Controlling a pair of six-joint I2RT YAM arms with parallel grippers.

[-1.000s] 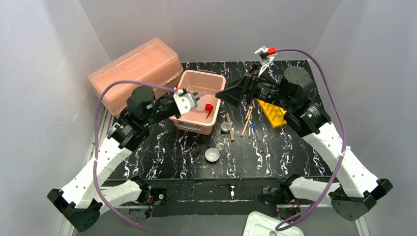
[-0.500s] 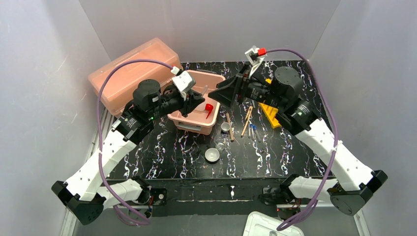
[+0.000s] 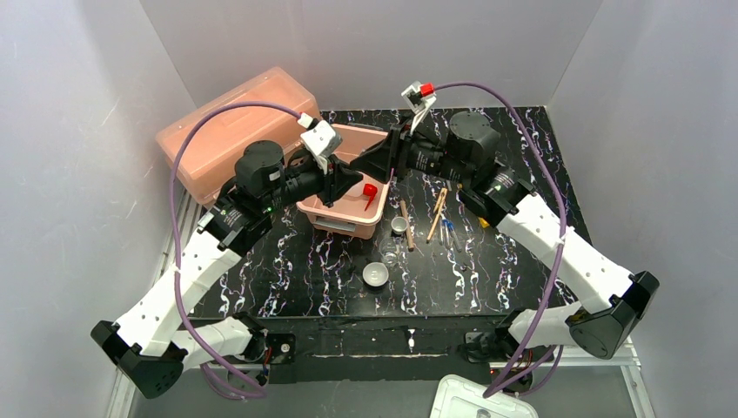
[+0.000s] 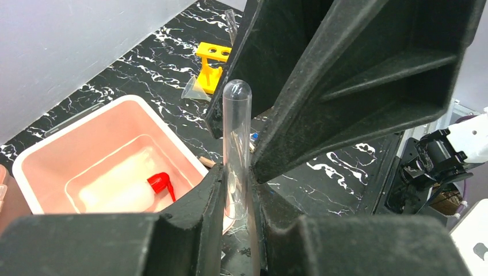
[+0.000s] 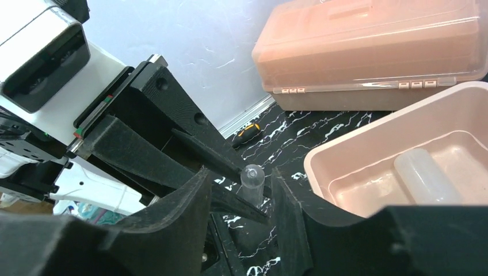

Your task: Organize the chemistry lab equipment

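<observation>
Enclosed robot test booth: plain white walls point(image 3: 365, 43), black marbled tabletop point(image 3: 296, 279).

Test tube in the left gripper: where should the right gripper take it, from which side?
Take the test tube by its free rounded end, the part sticking out past the left gripper, coming from the side, across its length. The right gripper straddles that end, jaws not yet closed on it.
</observation>
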